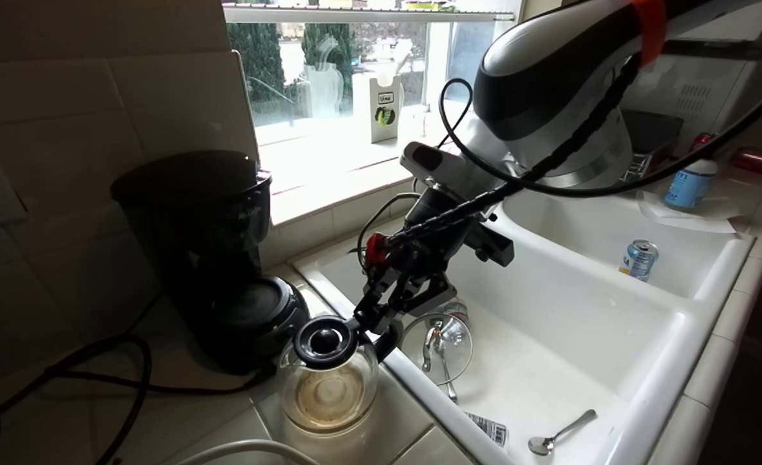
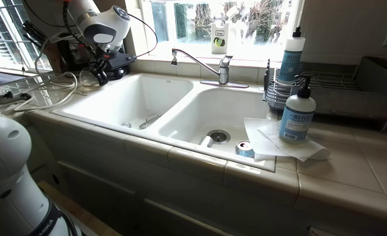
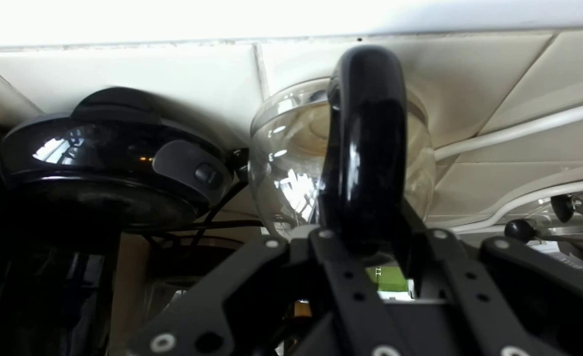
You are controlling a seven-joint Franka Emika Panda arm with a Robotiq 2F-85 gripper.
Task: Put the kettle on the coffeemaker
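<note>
Kettle point(image 1: 327, 389), lower centre in an exterior view: clamped by its handle point(image 3: 370, 143) between fingers point(image 3: 338, 259); probably needed level easing upper-left onto the coffeemaker point(image 1: 208, 255).

Past the counter's point(image 1: 397, 410) sink-side edge, we have open room above the white double sink point(image 2: 229, 108) in front of the chrome faucet point(image 2: 224, 72); the boxy black plastic coffeemaker point(image 1: 203, 252) crowds the round clear glass kettle point(image 1: 330, 387).

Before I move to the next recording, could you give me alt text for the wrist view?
The jaws grip the black handle of a clear glass carafe near the picture's middle. A black coffeemaker stands at picture left; white cable crosses pale tiles at right.
</note>
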